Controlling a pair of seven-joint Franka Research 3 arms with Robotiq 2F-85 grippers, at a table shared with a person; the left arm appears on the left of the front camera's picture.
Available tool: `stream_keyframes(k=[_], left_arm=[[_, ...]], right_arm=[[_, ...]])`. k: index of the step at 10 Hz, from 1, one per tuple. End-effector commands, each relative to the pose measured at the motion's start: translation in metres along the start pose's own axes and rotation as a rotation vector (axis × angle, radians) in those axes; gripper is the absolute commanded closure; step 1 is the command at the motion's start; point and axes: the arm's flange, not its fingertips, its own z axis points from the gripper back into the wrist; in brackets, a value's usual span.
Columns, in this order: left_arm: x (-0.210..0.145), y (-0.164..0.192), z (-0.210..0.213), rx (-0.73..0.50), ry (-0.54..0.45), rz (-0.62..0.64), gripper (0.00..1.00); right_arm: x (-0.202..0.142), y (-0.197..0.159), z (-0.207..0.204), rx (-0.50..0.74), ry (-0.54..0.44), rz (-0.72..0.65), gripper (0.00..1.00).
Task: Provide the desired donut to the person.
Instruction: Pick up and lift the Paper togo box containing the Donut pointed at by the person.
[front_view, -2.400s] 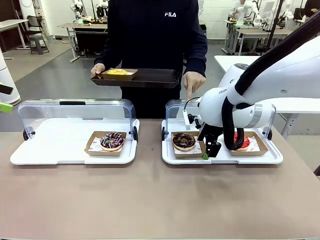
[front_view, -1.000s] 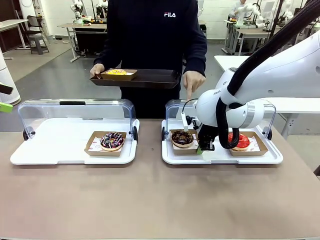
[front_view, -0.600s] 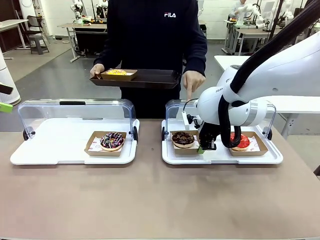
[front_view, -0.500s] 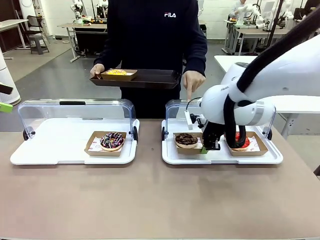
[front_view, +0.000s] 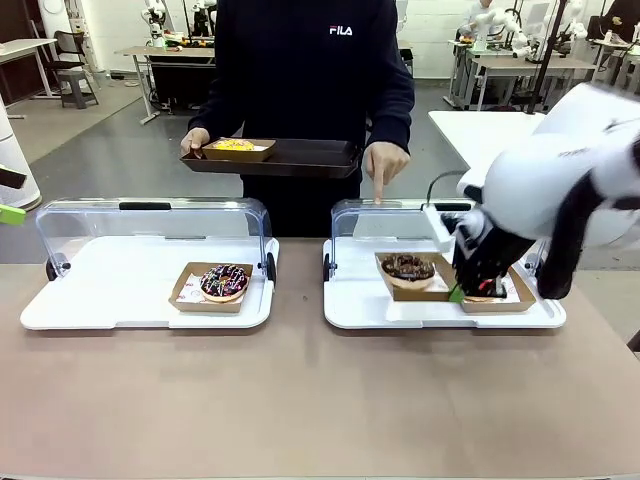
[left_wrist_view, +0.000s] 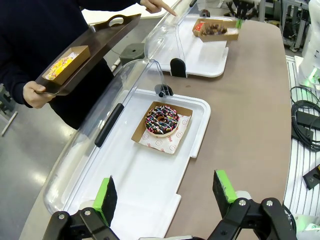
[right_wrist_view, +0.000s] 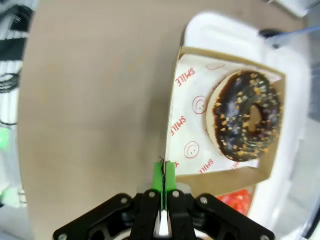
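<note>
Pickup done, handover pending
Front view: right gripper (front_view: 458, 291) clamped on brown cardboard tray (front_view: 410, 293) holding chocolate-glazed ring donut (front_view: 407, 267), over white plastic display tray (front_view: 350, 310); transfer to person (front_view: 300, 80) and dark rectangular serving tray (front_view: 300, 157) outstanding. Left wrist view: left gripper (left_wrist_view: 165, 192) spread, empty. Right wrist view: green pads (right_wrist_view: 158, 176) pinching tray edge

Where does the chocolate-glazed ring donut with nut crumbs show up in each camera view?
Front view: chocolate-glazed ring donut, in its brown cardboard tray, right of centre.
Left wrist view: the donut far off, top right.
Right wrist view: the donut upper right, large.
Shared landmark: the white plastic serving tray beneath it.
</note>
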Motion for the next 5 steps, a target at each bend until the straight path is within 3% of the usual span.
stream_keyframes(k=[1, 5], left_arm=[[0.000, 0.000, 0.000, 0.005, -0.017, 0.004, 0.00], [0.000, 0.000, 0.000, 0.005, -0.017, 0.004, 0.00]], right_arm=[[0.002, 0.064, 0.039, -0.061, -0.054, 0.111, 1.00], [0.041, 0.046, 0.119, -0.085, -0.075, 0.147, 1.00]])
